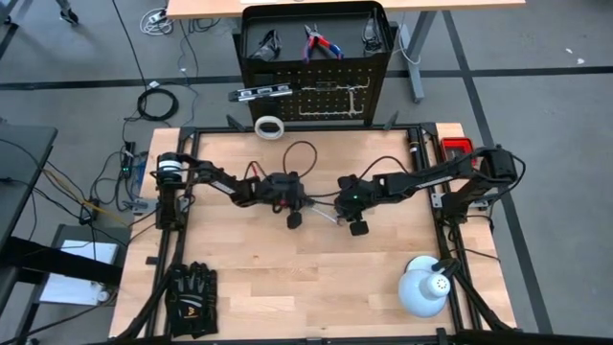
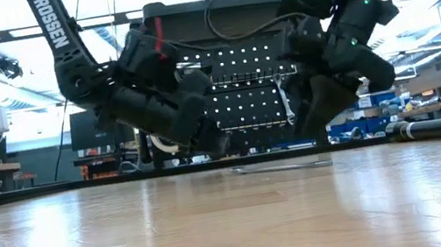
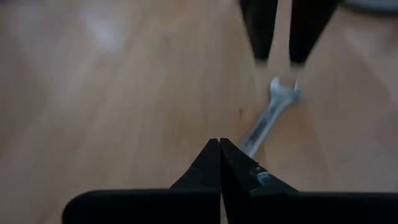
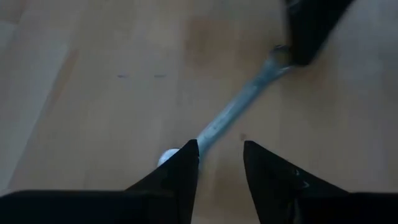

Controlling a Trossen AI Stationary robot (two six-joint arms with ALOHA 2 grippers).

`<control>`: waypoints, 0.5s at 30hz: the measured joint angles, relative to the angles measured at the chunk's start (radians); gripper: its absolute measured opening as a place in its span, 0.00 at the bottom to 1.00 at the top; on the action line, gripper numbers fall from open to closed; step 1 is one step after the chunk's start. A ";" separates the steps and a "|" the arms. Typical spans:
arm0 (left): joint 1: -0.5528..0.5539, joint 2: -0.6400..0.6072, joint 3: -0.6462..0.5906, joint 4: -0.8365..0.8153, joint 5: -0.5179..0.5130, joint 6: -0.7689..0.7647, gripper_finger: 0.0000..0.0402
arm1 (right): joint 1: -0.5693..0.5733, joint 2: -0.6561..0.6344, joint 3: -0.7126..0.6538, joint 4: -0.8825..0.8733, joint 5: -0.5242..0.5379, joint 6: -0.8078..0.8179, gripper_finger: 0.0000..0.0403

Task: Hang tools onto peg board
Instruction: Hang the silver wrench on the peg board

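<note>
Wrench (image 4: pixel 239 106) is seen flat on table (image 1: pixel 287 287); right gripper (image 4: pixel 219 163) is parted astride one end, no clamp visible; left gripper (image 3: pixel 219 163) is pressed closed at other end, empty.

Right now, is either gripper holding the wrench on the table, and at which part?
The left gripper is shut, empty, near one end of the wrench, which lies on the table. The right gripper straddles the other end, fingers apart, not yet gripping.
</note>
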 joint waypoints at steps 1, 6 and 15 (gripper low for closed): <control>-0.004 0.000 0.013 -0.044 0.000 0.000 0.00 | 0.001 -0.012 0.000 -0.013 0.012 -0.002 0.34; -0.014 0.000 0.040 -0.109 -0.002 0.005 0.00 | 0.002 -0.052 0.001 -0.042 0.048 -0.003 0.34; -0.014 -0.002 0.039 -0.148 -0.059 -0.005 0.00 | 0.002 -0.049 -0.004 -0.035 0.054 0.060 0.36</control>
